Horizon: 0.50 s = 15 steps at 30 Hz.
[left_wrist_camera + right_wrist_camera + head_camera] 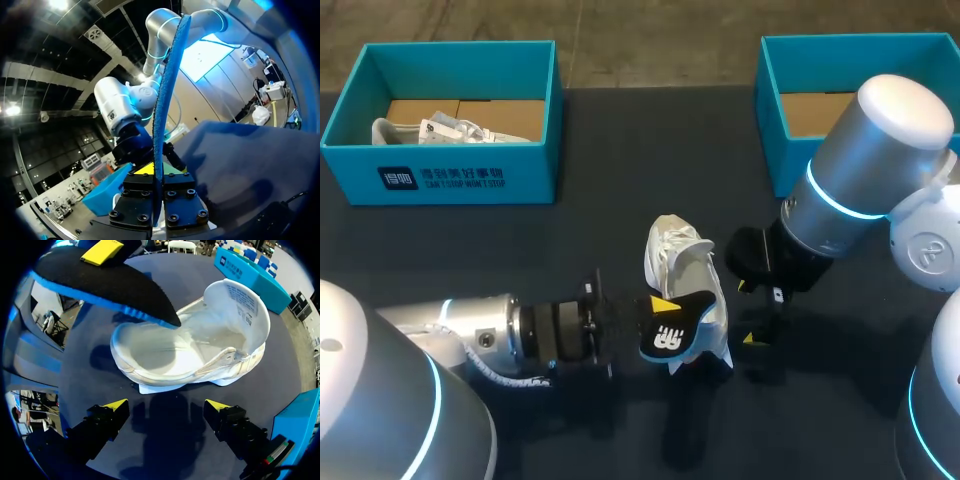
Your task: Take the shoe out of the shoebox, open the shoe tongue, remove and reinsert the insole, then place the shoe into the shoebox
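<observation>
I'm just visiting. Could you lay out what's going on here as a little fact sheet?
Shoe: white, on the table, tongue pulled back
Insole: black, blue underside, tip over the shoe's opening
Left gripper: shut on the insole
Right gripper: open, shoe ahead of it
Left box: teal, holds another shoe
Right box: teal, partly hidden by the arm

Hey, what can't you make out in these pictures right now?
Head view: the insole in the left tool covers the shoe's near end.
Head view: the right arm hides part of the right box's inside.
Left wrist view: only bits of the shoe show; the edge-on insole splits the view.
Right wrist view: the insole covers part of the shoe's inside.
</observation>
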Tool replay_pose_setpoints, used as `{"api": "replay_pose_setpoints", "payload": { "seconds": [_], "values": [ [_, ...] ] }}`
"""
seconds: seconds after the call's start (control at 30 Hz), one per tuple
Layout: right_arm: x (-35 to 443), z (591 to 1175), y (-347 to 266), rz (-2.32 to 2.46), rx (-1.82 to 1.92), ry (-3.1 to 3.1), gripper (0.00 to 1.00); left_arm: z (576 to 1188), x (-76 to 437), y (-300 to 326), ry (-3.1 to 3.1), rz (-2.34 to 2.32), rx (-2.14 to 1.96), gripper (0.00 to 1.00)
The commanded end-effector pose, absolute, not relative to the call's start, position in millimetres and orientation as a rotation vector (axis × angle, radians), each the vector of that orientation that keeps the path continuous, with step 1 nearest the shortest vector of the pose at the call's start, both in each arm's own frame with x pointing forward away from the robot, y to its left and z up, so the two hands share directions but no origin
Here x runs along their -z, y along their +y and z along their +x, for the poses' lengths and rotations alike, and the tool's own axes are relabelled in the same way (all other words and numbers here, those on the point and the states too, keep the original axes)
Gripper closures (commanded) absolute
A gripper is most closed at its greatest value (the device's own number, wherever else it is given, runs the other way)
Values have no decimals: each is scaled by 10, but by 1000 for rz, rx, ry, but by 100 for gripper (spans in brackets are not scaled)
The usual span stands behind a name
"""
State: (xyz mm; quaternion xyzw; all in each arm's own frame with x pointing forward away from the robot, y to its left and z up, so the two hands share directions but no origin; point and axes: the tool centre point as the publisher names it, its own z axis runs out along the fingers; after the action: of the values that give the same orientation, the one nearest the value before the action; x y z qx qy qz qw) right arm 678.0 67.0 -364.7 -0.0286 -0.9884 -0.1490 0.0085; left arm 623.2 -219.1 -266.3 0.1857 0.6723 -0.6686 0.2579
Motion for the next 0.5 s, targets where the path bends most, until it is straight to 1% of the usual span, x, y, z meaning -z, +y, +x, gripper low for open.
{"api": "replay_pose_setpoints", "payload": {
  "seconds": [0.03, 0.5],
  "values": [
    [3653, 6771, 674, -91, 463, -3091, 0, 6220, 2666, -2231, 1837, 523, 1836, 100],
    [3653, 6771, 674, -91, 463, -3091, 0, 6145, 2651, -2315, 1842, 572, 1845, 100]
  ]
}}
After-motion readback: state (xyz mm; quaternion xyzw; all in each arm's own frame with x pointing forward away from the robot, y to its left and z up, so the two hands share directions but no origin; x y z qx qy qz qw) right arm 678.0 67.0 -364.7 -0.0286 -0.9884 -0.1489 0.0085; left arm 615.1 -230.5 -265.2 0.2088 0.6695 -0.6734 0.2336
